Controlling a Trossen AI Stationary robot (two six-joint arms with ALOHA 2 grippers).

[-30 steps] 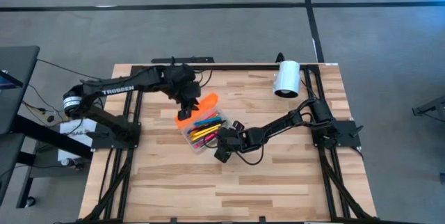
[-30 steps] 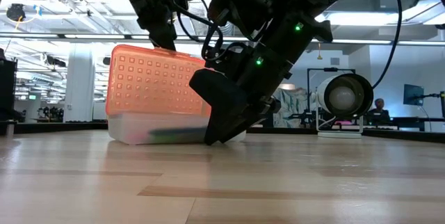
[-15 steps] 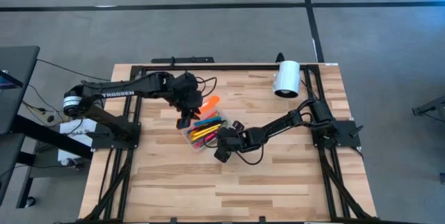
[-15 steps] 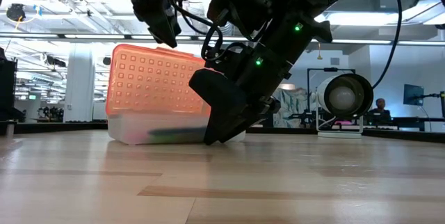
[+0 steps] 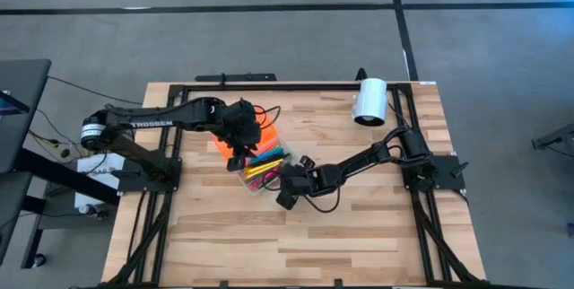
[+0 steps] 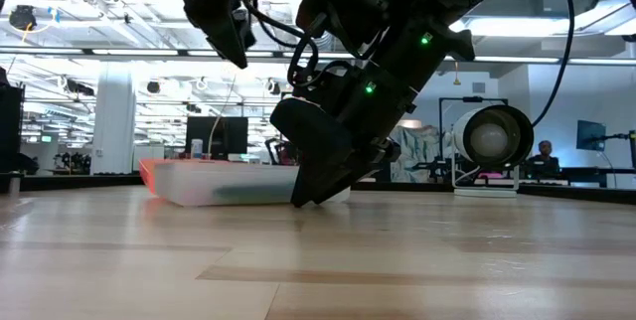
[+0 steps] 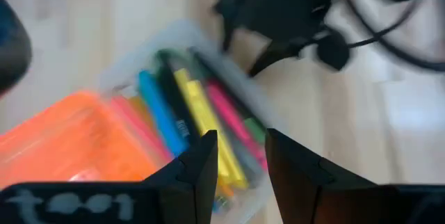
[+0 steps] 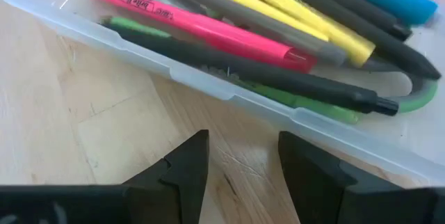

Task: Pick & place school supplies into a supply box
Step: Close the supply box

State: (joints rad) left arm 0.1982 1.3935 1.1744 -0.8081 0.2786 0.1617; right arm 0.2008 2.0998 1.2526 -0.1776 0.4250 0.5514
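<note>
The supply box point(image 5: 265, 178) stands open on the table, its clear base point(image 6: 224, 191) filled with school supplies: pink point(image 8: 201, 26), yellow, blue and dark pens, and a green handle loop point(image 8: 411, 101). Its orange lid point(image 7: 62, 137) lies flat beside the base, on the far-left side. My left gripper point(image 7: 240, 172) hangs open above the box, with nothing between its fingers. My right gripper point(image 8: 240, 154) is open, low at the table by the base's long near wall point(image 8: 229, 93). A strip of bare wood shows between its fingertips and that wall.
A white cylinder point(image 5: 369, 100) lies at the table's far right corner. Black frame rails run along the left, right and far edges. Bare wood stretches from the box to the near edge. A person point(image 6: 542, 153) sits in the room beyond.
The orange lid stood upright on the base a second ago. It has swung back and now lies flat on the table beside it. My left gripper, which was at the lid's top edge, has swung a little toward the table's near edge, over the box.
</note>
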